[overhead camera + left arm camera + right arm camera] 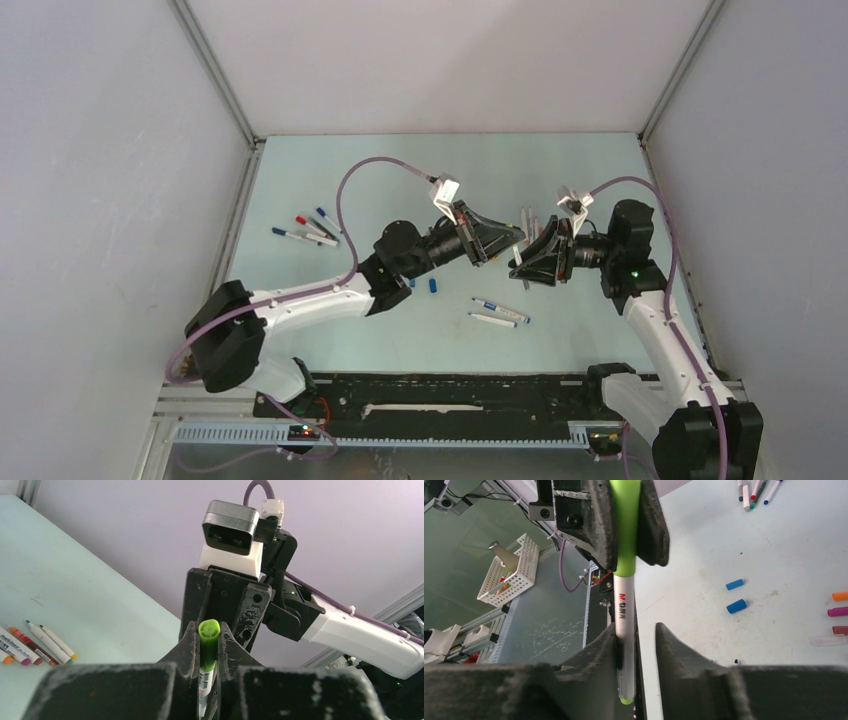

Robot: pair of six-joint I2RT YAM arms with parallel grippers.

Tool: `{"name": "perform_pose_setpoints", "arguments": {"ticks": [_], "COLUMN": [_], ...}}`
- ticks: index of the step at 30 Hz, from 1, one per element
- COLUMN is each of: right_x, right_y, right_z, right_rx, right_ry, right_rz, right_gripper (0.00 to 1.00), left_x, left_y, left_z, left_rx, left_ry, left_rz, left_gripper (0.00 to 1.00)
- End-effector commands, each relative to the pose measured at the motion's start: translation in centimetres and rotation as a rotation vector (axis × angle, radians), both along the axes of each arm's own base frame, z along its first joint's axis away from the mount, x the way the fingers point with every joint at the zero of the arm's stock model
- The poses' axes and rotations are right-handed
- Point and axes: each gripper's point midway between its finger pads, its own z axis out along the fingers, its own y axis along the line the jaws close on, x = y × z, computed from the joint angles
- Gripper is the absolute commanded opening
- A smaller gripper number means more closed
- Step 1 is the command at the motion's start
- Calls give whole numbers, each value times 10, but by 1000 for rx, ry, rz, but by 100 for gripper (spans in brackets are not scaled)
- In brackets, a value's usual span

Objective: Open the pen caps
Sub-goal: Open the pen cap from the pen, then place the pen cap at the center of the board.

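From above, a few pens (pixel 305 230) lie at the far left of the desk (pixel 420 170). To their right are two loose blue caps (pixel 433 285), and beyond those two more pens (pixel 498 313) nearer the front edge. Over the middle, the left fingers (pixel 495 235) and right fingers (pixel 535 258) meet tip to tip, but what sits between them is too small to make out there. The left wrist camera fills that in. The left fingers (pixel 187 647) are pressed shut on a green cap (pixel 209 635), whose round end pokes just past their tips. The white barrel (pixel 204 690) runs down between them, and a cluster of coloured pens (pixel 35 642) lies on the desk off to the left. Only the right wrist camera shows the pen's whole length. The green cap (pixel 625 530) sits on the barrel, clamped at the top. The barrel reaches down between the right fingers (pixel 676 655), which stand partly open and grip nothing. One finger touches the barrel and the other is clear of it. This view also shows the blue caps (pixel 736 606) lying a little apart on the desk, right of the pen.
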Motion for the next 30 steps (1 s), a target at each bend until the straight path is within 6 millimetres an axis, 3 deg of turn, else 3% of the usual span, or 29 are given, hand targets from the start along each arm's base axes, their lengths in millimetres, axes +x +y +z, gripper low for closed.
{"name": "perform_pose_setpoints", "arguments": {"ticks": [1, 2, 3, 6, 10, 13, 16, 18, 21, 24, 26, 30], "right_x": [3, 4, 4, 3, -2, -11, -12, -2, 23, 61, 77, 77], "right_y": [1, 1, 1, 2, 11, 24, 30, 29, 10, -28, -54, -73], "right_z": [4, 5, 6, 5, -5, -12, -21, -25, -42, -59, -67, -84], "right_rx": [3, 4, 5, 6, 6, -4, -18, -36, -182, -401, -497, -592], "right_ry": [-30, -24, -27, -13, 35, 56, 62, 30, -110, -266, -279, -258], "right_rz": [-8, -12, -13, -3, 51, 108, 119, 71, -105, -335, -434, -425], "right_gripper": [23, 3, 0, 0, 0, 0, 0, 0, 0, 0, 0, 0], "left_x": [-6, -5, -4, 13, 81, 115, 121, 115, 106, 100, 89, 70], "left_y": [-3, -3, -2, 13, 98, 155, 185, 190, 188, 189, 195, 195], "left_z": [39, 39, 41, 59, 129, 184, 224, 232, 198, 131, 84, -4], "left_rx": [-79, -76, -75, -68, -168, -266, -347, -349, -254, -113, -23, 130], "left_ry": [-74, -79, -88, -163, -249, -297, -330, -348, -288, -137, -28, 189], "left_rz": [-24, -23, -16, 92, 463, 644, 687, 672, 634, 611, 602, 564], "left_gripper": [0, 0, 0, 0, 0, 0, 0, 0, 0, 0, 0, 0]}}
